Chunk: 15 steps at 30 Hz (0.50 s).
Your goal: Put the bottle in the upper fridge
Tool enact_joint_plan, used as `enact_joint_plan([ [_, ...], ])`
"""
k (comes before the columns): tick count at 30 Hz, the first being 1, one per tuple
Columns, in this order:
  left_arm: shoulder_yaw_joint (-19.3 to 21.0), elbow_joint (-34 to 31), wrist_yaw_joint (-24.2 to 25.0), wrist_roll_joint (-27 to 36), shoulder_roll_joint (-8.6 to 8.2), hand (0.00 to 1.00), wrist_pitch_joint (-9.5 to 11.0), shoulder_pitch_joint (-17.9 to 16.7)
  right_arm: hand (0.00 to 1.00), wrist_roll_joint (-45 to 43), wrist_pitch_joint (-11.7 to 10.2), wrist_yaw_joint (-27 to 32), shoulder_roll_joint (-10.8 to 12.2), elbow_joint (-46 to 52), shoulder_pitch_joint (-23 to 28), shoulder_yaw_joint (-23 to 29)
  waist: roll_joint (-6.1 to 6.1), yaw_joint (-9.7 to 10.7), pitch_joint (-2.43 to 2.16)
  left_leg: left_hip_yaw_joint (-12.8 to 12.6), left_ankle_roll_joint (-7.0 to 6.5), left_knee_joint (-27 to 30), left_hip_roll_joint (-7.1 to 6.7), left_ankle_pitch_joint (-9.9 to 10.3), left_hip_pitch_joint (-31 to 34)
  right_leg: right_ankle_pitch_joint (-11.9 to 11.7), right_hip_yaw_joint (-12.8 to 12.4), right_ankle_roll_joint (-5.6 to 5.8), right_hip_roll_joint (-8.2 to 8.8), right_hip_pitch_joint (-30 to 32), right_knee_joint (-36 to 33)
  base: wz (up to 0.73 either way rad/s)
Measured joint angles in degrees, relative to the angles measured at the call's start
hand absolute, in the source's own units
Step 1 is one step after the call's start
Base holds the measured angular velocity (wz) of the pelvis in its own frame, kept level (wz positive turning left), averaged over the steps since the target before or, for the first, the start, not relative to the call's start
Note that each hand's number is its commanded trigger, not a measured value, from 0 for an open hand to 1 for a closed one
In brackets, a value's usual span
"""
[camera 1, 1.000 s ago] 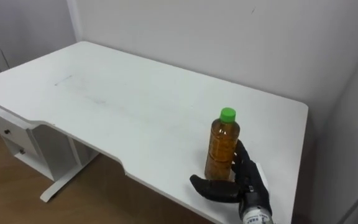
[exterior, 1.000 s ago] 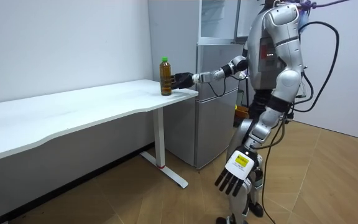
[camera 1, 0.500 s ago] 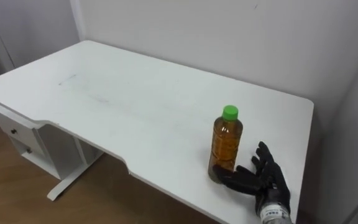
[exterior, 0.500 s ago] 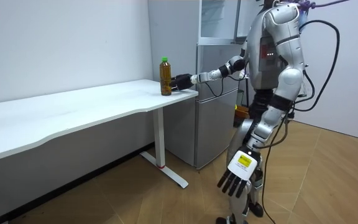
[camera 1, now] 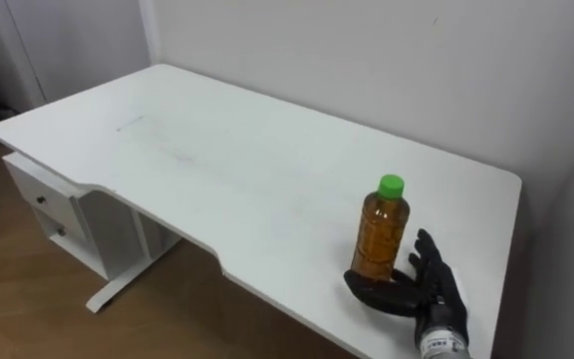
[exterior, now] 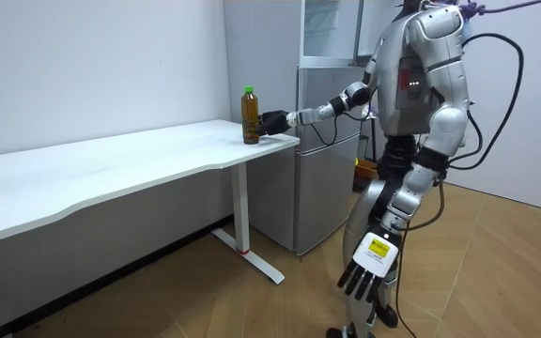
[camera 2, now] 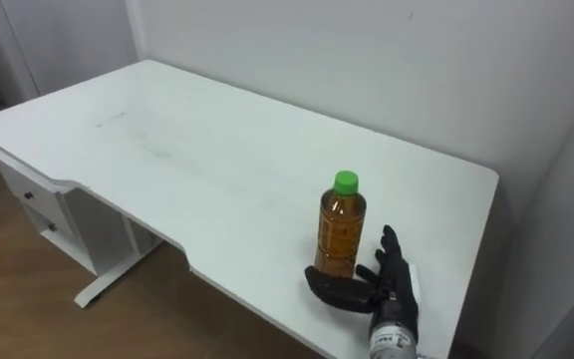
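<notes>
Bottle [camera 1: 382,231] is upright at the lower right of the frame, near the white surface's [camera 1: 217,160] corner. Its base is partly hidden by the right hand [camera 1: 422,294]: thumb in front, fingers [camera 1: 431,267] spread straight behind, not clamped. Can't tell if they're touching. Left hand [exterior: 364,278] hangs loose, low in the room view.

The bottle [camera 1: 383,239] is clear plastic, filled nearly to the neck with amber-brown liquid and closed by a bright green cap [camera 1: 392,184]. It stands upright on the white table [camera 1: 217,170], close to the front edge and near the right-hand end. Its foot sits between the thumb and the straight fingers of the right hand [camera 1: 425,297].

In the room view the grey fridge [exterior: 327,150] stands just past that end of the table. Its upper door stands open, showing the pale inside.
</notes>
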<state>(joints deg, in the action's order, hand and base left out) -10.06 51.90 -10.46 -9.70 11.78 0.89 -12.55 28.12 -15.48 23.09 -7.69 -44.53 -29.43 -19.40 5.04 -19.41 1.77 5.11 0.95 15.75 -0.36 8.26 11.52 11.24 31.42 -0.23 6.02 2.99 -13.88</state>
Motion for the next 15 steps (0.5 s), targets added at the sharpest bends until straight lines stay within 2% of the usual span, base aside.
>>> enact_joint_plan([
  [6,0.0,0.8,1.1,0.0,0.76,0.0,0.0,0.0,0.0,-1.8,0.7,0.1,0.0,1.2,-0.2,-2.7,0.93,-1.6,0.09,0.1,-0.01,-0.1,0.01,0.0,-0.1,0.0,0.1,0.0,0.0,-0.1,0.0,0.0],
  [15,1.0,1.1,2.3,0.0,1.01,0.0,0.0,0.3,0.0,-1.8,0.7,0.9,0.0,2.3,-3.1,-4.4,1.45,-2.3,0.42,0.2,-0.01,-0.1,0.01,0.0,0.0,0.0,0.3,0.0,-0.02,-0.1,0.1,0.0],
])
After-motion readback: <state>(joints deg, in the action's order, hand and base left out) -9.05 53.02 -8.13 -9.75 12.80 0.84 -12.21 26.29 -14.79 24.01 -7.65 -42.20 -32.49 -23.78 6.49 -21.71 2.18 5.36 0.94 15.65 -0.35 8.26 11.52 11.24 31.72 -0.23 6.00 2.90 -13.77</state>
